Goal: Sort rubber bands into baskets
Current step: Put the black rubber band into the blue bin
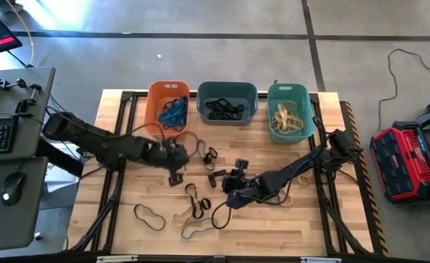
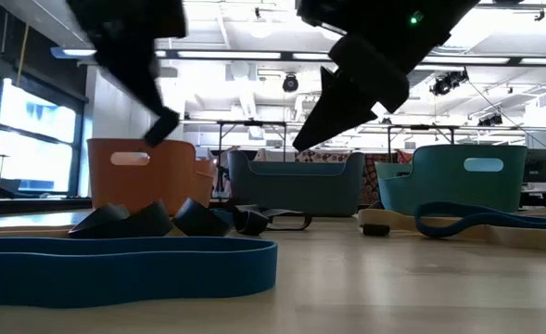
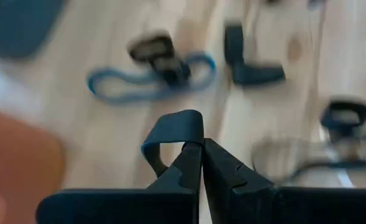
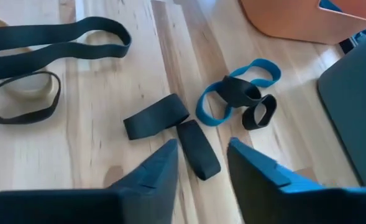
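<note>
Left pincer (image 3: 201, 152) pinches a dark band (image 3: 170, 129); right pincer (image 4: 201, 163) hangs open over the counter (image 4: 96, 143).

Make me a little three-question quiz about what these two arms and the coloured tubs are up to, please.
1. True or false: the left gripper is shut on a dark rubber band.
2. Which basket holds the tan bands? A. orange basket B. slate basket C. teal basket
3. Fill in: the right gripper is open above a ____ band lying on the table.

Key:
1. True; its fingers pinch the loop above the wood.
2. C; blue bands lie in the orange one, black in the slate one.
3. Black.
</note>
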Tool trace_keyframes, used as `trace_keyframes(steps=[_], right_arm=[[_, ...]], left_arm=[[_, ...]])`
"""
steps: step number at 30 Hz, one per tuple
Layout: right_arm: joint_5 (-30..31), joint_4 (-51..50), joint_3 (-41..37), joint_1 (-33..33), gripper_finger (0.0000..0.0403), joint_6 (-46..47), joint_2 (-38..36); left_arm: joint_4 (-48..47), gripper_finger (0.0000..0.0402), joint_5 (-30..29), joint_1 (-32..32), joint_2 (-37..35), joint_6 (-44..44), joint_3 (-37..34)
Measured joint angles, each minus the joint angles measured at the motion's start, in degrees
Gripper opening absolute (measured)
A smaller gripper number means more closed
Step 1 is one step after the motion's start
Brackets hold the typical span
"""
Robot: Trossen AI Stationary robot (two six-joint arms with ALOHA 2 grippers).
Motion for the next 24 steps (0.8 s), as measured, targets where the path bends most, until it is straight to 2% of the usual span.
trace_keyframes(steps=[5, 7, 12, 18, 21, 24], right_arm=[[-0.3, 0.2, 0.0, -0.9, 0.0034, -0.1, 0.0], [-0.4, 0.2, 0.0, -1.1, 0.0009, -0.1, 0.0], [-0.4, 0.2, 0.0, -0.9, 0.0008, 0.0, 0.0], [-0.5, 0.1, 0.0, -0.7, 0.0004, 1.4, 0.0], [-0.5, 0.2, 0.0, -0.5, 0.0001, 1.5, 0.0], [-0.3, 0.1, 0.0, 0.1, 0.0001, 2.1, 0.0]], left_arm=[[4.9, 0.0000, 0.8, 7.6, 0.0, 9.3, 2.2], [6.9, 0.0000, 1.4, 10.8, 0.0, 12.1, 3.1], [11.7, 0.0000, 4.3, 17.7, 2.0, 18.9, 5.2], [16.8, 0.0000, 7.9, 24.9, 8.8, 25.6, 9.9], [17.0, 0.0000, 11.8, 28.3, 12.8, 28.7, 13.7], [15.6, 0.0000, 13.1, 31.0, 17.0, 32.5, 17.7]])
